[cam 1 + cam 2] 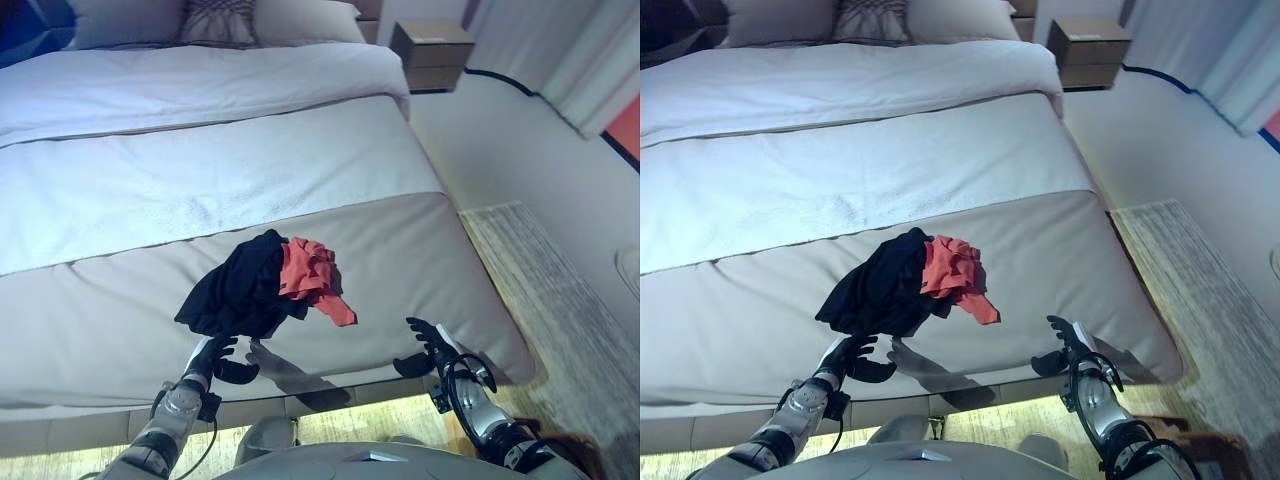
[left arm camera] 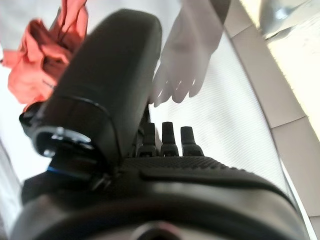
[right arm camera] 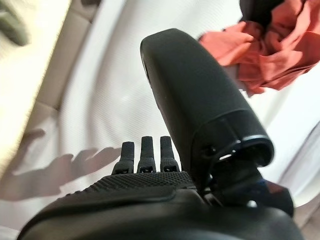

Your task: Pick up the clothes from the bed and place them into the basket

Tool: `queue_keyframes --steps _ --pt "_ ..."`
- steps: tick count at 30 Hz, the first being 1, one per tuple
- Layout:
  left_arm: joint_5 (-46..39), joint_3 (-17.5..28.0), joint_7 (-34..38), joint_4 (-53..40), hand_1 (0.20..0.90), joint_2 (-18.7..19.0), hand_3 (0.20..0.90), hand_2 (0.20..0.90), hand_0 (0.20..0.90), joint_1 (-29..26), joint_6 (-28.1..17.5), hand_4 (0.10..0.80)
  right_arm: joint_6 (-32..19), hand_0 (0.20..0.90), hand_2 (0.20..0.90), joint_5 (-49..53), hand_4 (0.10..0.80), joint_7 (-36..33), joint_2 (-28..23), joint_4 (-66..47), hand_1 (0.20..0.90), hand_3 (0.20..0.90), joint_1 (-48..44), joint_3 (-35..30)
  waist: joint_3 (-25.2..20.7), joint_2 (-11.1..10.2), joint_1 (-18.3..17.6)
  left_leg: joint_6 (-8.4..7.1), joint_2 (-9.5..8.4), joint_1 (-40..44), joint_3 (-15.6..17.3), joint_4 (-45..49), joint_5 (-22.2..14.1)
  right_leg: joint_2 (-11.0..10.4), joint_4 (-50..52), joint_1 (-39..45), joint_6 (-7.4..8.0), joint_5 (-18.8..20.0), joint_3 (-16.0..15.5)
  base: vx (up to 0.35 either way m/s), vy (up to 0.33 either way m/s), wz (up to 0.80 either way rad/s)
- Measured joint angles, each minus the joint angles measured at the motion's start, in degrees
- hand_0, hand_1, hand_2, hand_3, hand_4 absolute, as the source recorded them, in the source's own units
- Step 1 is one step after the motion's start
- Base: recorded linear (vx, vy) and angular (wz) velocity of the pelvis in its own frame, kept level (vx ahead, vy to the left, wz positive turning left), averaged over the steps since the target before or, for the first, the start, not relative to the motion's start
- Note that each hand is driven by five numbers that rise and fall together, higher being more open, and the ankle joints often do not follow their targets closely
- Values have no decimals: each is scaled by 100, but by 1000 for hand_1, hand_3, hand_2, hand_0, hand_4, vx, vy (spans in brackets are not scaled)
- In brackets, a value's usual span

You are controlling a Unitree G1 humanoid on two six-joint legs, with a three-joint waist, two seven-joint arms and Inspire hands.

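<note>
A black garment and a crumpled orange-red garment lie bunched together on the beige foot end of the bed. My left hand hovers open just below the black garment's near edge, apart from it. My right hand is open to the right of the pile, over the bed's near edge, holding nothing. The orange garment shows past the left thumb, and the orange garment also shows past the right thumb. No basket is in view.
White bedding covers the bed's far part, with pillows at the head. A brown nightstand stands at the far right. A striped rug lies on the floor right of the bed, with curtains beyond.
</note>
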Motion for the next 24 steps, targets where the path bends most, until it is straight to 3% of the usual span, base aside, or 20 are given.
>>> queue_keyframes --steps 2,3,5,7,8,13,15,18,24 --pt "-19 166 140 -2 900 41 900 900 900 132 -1 800 -2 900 900 -130 800 -42 -3 17 900 900 -5 -3 -33 -311 98 -75 -79 69 -12 0 -54 -1 -464 329 -172 501 -50 197 -139 72" --pt "-8 305 184 -5 900 42 900 900 900 339 -9 800 -9 900 900 -241 800 -96 -38 11 900 900 -74 -13 -80 -393 244 -172 47 69 96 1 -121 119 -658 460 -193 514 -165 159 -94 39" --pt "56 361 174 18 900 44 900 900 900 607 4 800 -9 900 900 -341 800 -182 -130 -4 900 900 -177 -20 -42 -458 344 -214 182 77 234 57 -137 211 -665 527 -214 517 -269 22 -81 24" --pt "65 350 167 23 900 30 900 900 900 866 -6 800 61 900 900 -325 800 -193 -310 -3 900 900 -416 -18 45 -506 560 -446 250 -155 165 308 -85 300 -664 475 -262 485 -379 -130 -112 25" --pt "65 348 161 51 900 30 900 900 900 867 -8 800 98 900 900 -325 800 -199 -407 20 900 900 -596 -18 134 -528 622 -491 257 -330 104 441 -103 329 -663 404 -266 483 -443 -165 -147 35" --pt "47 319 11 111 900 197 900 900 900 385 -132 800 232 900 900 -150 800 -336 -807 412 900 900 -2150 0 869 -415 1036 -812 376 -1172 -235 959 -33 521 -564 -45 -331 481 -836 -38 -132 39" --pt "45 315 -2 43 900 377 900 900 900 178 -290 800 203 900 900 -74 800 -389 -854 545 900 900 -2723 5 1247 -306 1217 -976 431 -1310 -374 1211 -154 541 -235 -131 -550 291 -975 62 -54 33" --pt "15 329 2 -29 900 606 900 900 900 25 -390 800 74 900 900 -31 800 -416 -868 582 900 900 -3226 10 1543 -236 1508 -982 463 -1581 -456 1434 -251 468 367 -494 -614 -40 -1054 93 -18 18" --pt "-127 357 -44 -198 900 641 900 900 900 -11 -434 800 71 900 900 186 800 -432 -875 808 900 900 -3720 3 1958 -49 1723 -870 206 -1932 -658 1822 -322 12 1486 -1035 -621 -527 -1180 47 49 19"
